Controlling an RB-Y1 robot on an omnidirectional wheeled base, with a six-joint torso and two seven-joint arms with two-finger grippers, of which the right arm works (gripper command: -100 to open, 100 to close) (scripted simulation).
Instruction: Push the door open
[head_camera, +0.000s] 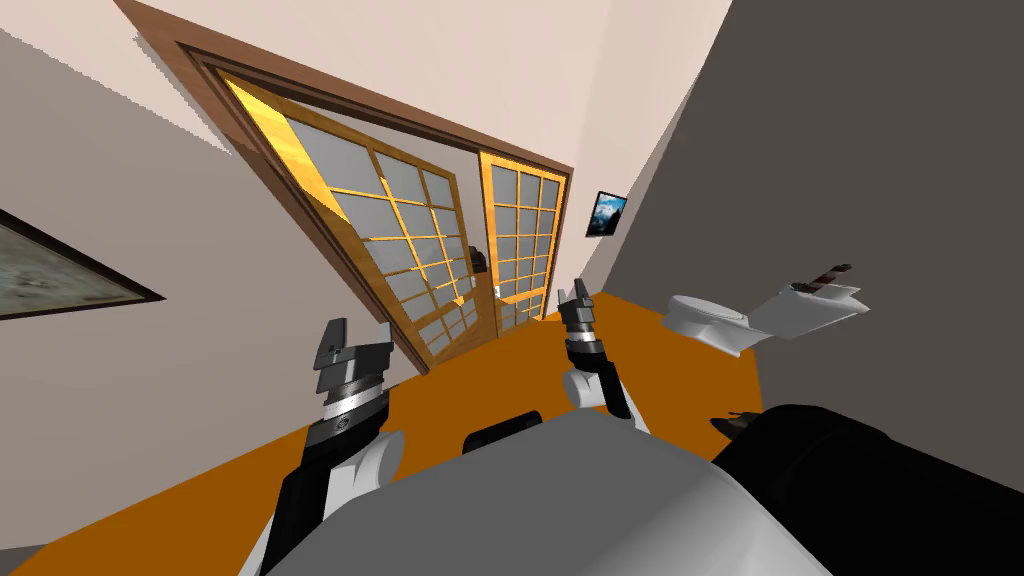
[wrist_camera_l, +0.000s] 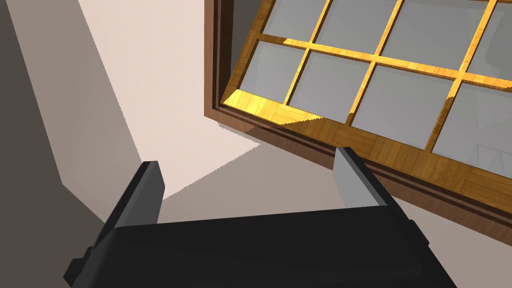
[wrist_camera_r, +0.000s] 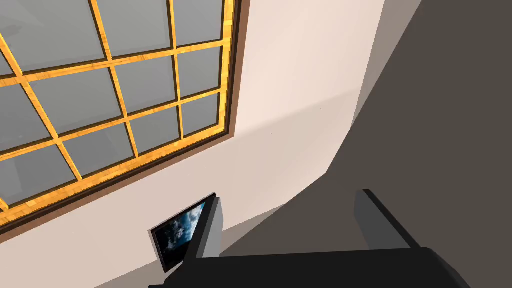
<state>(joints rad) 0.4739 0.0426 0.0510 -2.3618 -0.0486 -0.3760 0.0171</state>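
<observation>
A double door of yellow wood with grey panes fills a dark brown frame (head_camera: 300, 190) ahead of me. Its left leaf (head_camera: 385, 230) stands ajar, angled off the frame, with a small pale handle (head_camera: 478, 262) at its inner edge. The right leaf (head_camera: 520, 235) lies flat in the frame. My left gripper (head_camera: 355, 345) is raised in front of the left leaf, open and holding nothing. In the left wrist view the left gripper (wrist_camera_l: 247, 170) points at that leaf's corner (wrist_camera_l: 380, 80), apart from it. My right gripper (head_camera: 575, 295), open and empty, is held up before the right leaf (wrist_camera_r: 115, 80).
A white toilet (head_camera: 710, 320) with a raised lid (head_camera: 810, 305) stands on the orange floor (head_camera: 650, 370) at the right, by a dark wall. A small picture (head_camera: 606, 214) hangs right of the door and a large framed one (head_camera: 60, 270) on the left wall. A black bulk (head_camera: 860, 470) lies near right.
</observation>
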